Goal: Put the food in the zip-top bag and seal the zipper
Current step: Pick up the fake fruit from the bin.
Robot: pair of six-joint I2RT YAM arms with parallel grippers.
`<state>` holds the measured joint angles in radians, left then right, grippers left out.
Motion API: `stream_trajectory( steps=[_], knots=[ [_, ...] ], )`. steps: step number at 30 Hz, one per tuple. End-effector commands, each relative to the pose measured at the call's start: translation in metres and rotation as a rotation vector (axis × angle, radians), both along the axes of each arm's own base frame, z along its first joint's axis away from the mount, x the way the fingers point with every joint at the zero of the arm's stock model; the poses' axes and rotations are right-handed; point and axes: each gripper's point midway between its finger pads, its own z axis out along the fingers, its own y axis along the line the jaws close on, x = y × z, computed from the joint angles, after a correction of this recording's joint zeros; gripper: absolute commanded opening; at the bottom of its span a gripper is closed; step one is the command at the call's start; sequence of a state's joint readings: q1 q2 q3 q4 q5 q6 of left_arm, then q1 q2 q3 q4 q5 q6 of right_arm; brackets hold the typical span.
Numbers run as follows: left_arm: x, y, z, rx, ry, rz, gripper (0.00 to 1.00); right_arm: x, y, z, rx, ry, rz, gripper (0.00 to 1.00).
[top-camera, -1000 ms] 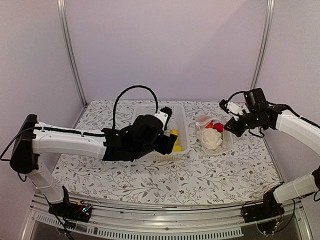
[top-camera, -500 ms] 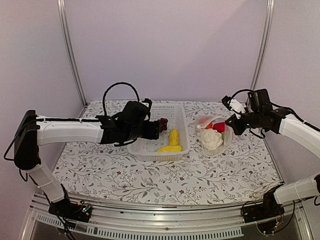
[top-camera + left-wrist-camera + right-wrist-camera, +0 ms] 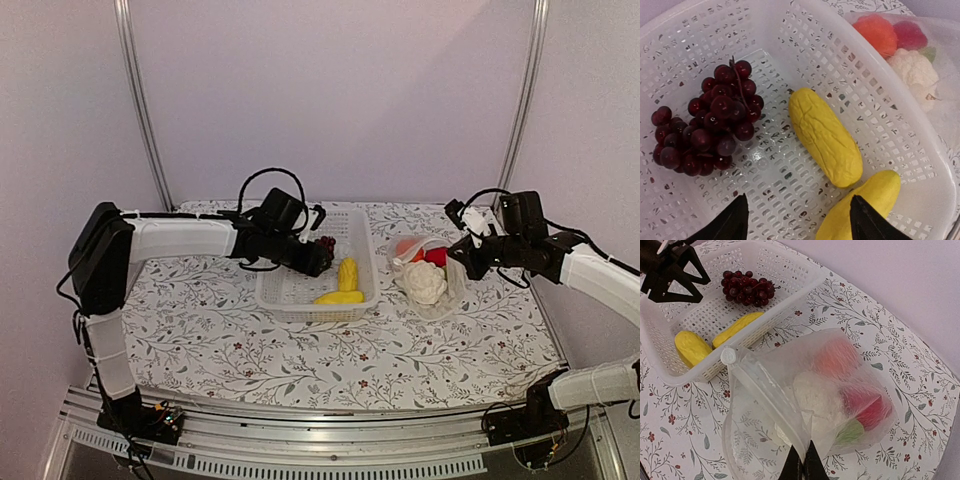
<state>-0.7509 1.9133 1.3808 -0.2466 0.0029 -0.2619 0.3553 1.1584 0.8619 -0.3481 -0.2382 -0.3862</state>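
The clear floppy plastic zip-top bag lies on the flower-printed desk, just to the right of the white perforated plastic basket.

**In the bag:** three items show through the film.
- orange toy pumpkin
- white toy cauliflower
- red toy pepper

**Not yet in the bag:** these lie in the basket.
- dark purple grape bunch
- two yellow toy pieces, which lie beside each other and apart from the grapes

**Zipper:** the whitish press strip runs along the bag's mouth edge. The mouth appears open, so the strip is judged unsealed.

**Right claw**: its fingers are pinched together on the bag's edge near the strip, and it appears to hold the mouth up.

**Left claw**: its fingers are spread apart and hold nothing. It hovers over the basket floor, between the grapes and the yellow pieces.

**Progress:** judged about half done, with three of six items bagged. Three transfers and the sealing of the strip are left.
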Motion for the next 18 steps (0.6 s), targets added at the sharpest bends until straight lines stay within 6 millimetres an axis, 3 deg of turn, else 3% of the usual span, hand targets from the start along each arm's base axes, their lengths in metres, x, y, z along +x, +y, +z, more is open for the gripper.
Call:
stream_trajectory(
  steps=[1, 5, 9, 18],
  knots=[
    [-0.035, -0.033, -0.024, 0.003, 0.129, -0.217, 0.72, -0.002, 0.002, -0.002, 0.018, -0.014, 0.007, 0.0],
    [-0.048, -0.044, -0.04, 0.059, 0.151, -0.293, 0.77, -0.005, 0.003, -0.003, 0.025, -0.012, 0.016, 0.0],
    [-0.054, -0.044, -0.056, 0.114, 0.188, -0.336, 0.81, -0.006, 0.005, -0.005, 0.028, -0.007, 0.025, 0.0],
    [-0.061, -0.045, -0.071, 0.177, 0.193, -0.427, 0.85, -0.007, 0.004, -0.005, 0.025, -0.009, 0.026, 0.0]
  ],
)
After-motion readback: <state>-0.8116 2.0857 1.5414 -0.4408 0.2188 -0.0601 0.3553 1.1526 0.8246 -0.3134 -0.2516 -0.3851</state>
